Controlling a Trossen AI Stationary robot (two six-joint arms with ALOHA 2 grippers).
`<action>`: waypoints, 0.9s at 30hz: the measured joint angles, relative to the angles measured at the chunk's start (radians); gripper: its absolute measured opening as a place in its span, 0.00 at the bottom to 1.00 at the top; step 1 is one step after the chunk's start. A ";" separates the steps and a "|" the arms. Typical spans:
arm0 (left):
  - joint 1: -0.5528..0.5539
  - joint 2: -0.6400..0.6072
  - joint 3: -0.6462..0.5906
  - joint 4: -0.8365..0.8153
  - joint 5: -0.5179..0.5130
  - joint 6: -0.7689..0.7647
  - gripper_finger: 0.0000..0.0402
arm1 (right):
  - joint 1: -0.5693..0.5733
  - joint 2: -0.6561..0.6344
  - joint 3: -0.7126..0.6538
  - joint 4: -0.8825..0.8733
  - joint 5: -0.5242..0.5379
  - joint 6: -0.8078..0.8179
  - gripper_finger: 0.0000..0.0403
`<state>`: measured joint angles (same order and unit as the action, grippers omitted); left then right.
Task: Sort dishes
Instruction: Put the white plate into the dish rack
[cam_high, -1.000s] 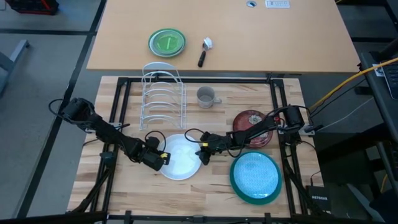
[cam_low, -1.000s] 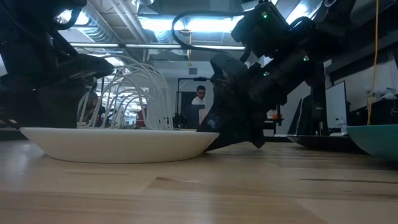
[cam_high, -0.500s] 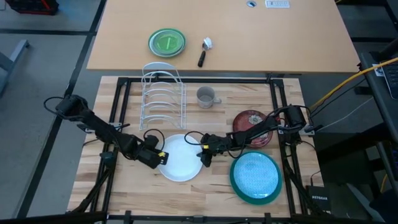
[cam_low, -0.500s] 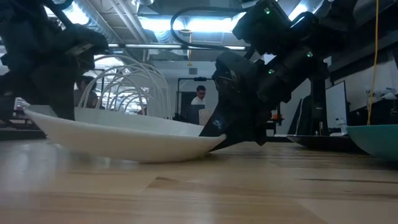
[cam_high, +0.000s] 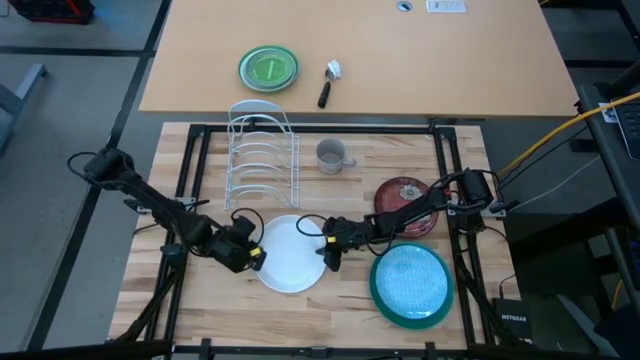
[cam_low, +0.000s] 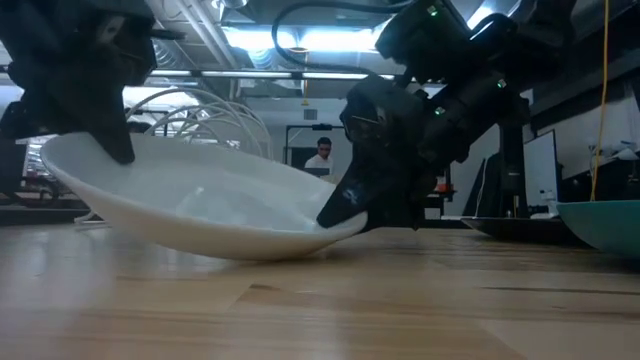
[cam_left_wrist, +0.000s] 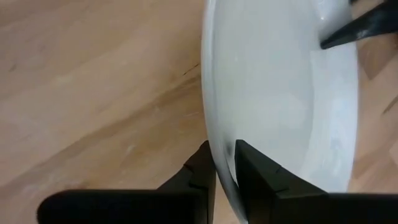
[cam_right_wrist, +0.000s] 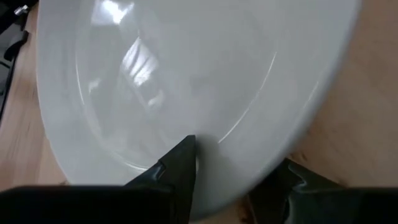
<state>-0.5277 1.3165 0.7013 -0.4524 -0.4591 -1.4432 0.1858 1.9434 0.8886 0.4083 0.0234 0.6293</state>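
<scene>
The white plate (cam_high: 291, 256) is tilted on the wooden table: its left rim is raised and its right rim (cam_low: 335, 228) rests on the table. My left gripper (cam_high: 257, 256) is shut on the raised left rim. My right gripper (cam_high: 326, 251) is low at the right rim, open, with one finger on each side of the rim. The dark red plate (cam_high: 404, 206) lies flat under my right arm. The light blue plate (cam_high: 410, 280) lies in the teal plate (cam_high: 378, 290) at the near right. The grey mug (cam_high: 332, 155) stands by the rack. My left gripper pinches the plate's left rim (cam_left_wrist: 222, 155) between its two fingers, one above and one under it, coming from the table's left. That rim is lifted and the plate slants down to its right rim. My right gripper stands astride the right rim (cam_right_wrist: 249, 180), coming from the table's right. One fingertip (cam_right_wrist: 185, 149) lies on the plate's upper face and the other finger (cam_right_wrist: 291, 183) is outside it. Whether the outer finger touches cannot be told.
The white wire rack (cam_high: 262, 155) stands just beyond the white plate. A bright green plate (cam_high: 268, 68) and a small black-handled tool (cam_high: 328, 83) lie on the far table. A person (cam_low: 320, 155) shows in the room behind.
My left gripper has risen with the plate's left rim and drawn slightly toward the table's left edge. The plate has tipped from flat to slanted, its right rim staying on the table at my right gripper, which has kept its place.
</scene>
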 joint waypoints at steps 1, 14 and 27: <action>-0.001 0.000 0.000 0.006 -0.005 0.016 0.11 | 0.000 0.000 0.000 0.001 0.000 -0.001 0.31; -0.001 0.007 -0.008 0.019 0.004 0.036 0.11 | 0.017 0.000 0.000 0.025 0.010 -0.033 0.31; 0.004 0.018 -0.008 0.065 -0.007 0.091 0.32 | 0.017 0.002 0.004 0.071 0.014 -0.086 0.31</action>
<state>-0.5232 1.3348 0.6937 -0.3875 -0.4658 -1.3522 0.2028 1.9457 0.8925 0.4789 0.0372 0.5433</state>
